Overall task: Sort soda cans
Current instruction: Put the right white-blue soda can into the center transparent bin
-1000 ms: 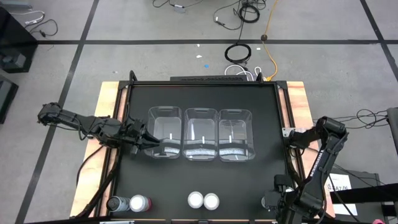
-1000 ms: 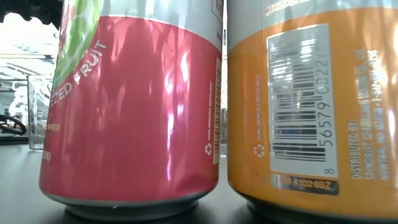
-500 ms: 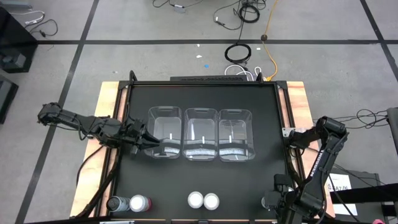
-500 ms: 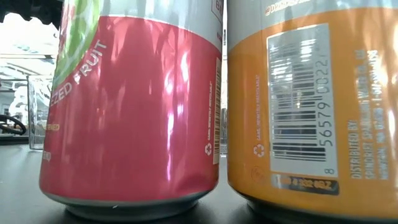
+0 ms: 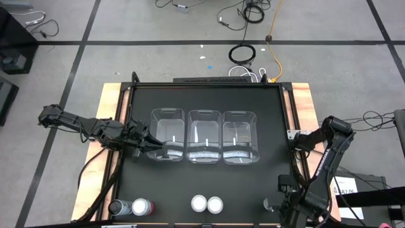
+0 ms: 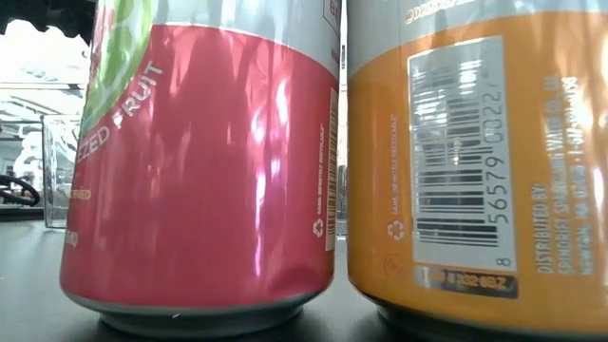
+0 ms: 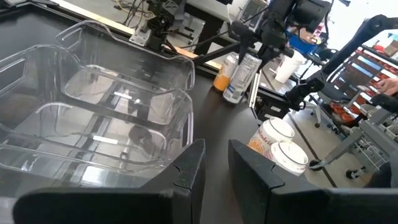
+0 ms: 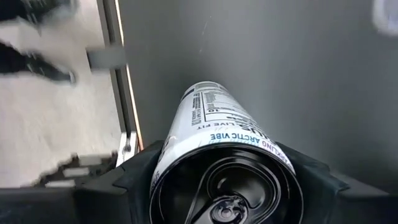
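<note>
My right gripper (image 5: 273, 208) points down at the table's near right corner, shut on a silver-white soda can (image 8: 211, 124) with a dark top. An orange can (image 7: 221, 78) stands right beside it. A pink-red can (image 6: 199, 171) and an orange can (image 6: 475, 161) stand upright on their bases side by side at the near edge's middle (image 5: 207, 204). A dark grey can (image 5: 120, 207) and a pink can (image 5: 142, 206) stand at the near left. My left gripper (image 7: 216, 171) hovers beside the left bin (image 5: 168, 134), open by a narrow gap and holding nothing. My right gripper pinches the silver-white can's upper wall (image 8: 163, 163) just below its rim, one finger on each side. The fingers come from above, pointing down. The can stands upright in the hold. I cannot tell whether its base is off the table.
Three clear plastic bins (image 5: 204, 134) stand in a row across the middle of the black table, all without cans. The table's raised frame edge (image 8: 127, 106) runs close beside the held can. Cables lie on the floor beyond the far edge.
</note>
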